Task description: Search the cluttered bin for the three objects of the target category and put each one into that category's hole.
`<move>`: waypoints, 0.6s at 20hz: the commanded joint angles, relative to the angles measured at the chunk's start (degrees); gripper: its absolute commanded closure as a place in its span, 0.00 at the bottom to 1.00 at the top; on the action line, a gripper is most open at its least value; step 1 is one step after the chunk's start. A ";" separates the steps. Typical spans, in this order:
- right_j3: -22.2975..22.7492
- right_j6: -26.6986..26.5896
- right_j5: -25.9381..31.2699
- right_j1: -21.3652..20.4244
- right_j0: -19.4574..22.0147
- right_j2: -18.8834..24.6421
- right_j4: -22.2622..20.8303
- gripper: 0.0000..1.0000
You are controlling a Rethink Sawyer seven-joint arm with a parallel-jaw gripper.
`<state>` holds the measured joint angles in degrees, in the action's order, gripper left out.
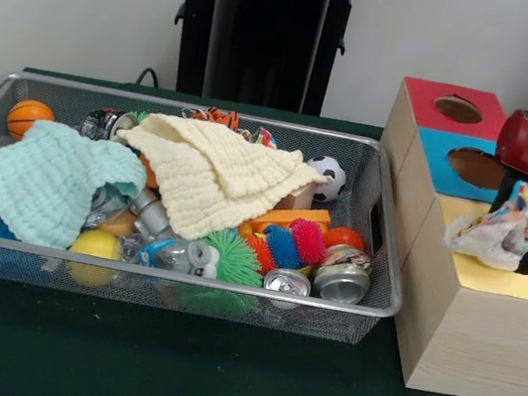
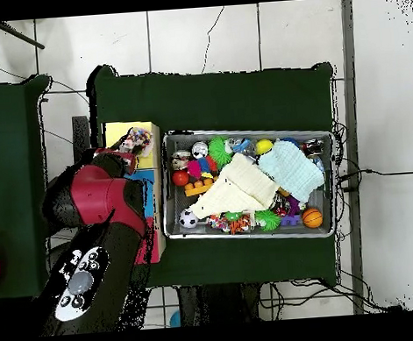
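Note:
My gripper (image 1: pixel 523 231) is shut on a wad of wrinkly clear plastic film with multicolour print (image 1: pixel 492 234). It holds the wad just above the yellow top of the pale wooden box (image 1: pixel 522 284). The wad and gripper hide that box's hole. In the overhead view the wad (image 2: pixel 138 137) sits over the yellow top (image 2: pixel 115 134), at the end of the red arm. The wire-mesh bin (image 1: pixel 181 276) stands to the left of the boxes, full of toys; it also shows in the overhead view (image 2: pixel 247 130). No other such wad shows clearly in the bin.
A red-topped box (image 1: pixel 431 96) and a blue-topped box (image 1: pixel 440 166) stand behind the yellow one. In the bin lie a pale blue cloth (image 1: pixel 51 179), a cream cloth (image 1: pixel 217 176), silver cans (image 1: pixel 341 281), spiky balls (image 1: pixel 307 240) and small sport balls (image 1: pixel 28 115).

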<state>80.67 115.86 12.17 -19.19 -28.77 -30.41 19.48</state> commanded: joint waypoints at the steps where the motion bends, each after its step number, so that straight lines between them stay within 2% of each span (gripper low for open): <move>1: 4.36 12.13 -0.04 2.55 1.09 6.97 1.77 0.00; 12: 4.60 10.34 0.75 1.05 2.32 8.15 0.94 0.00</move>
<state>80.73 115.86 12.15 -19.22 -28.59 -30.52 19.52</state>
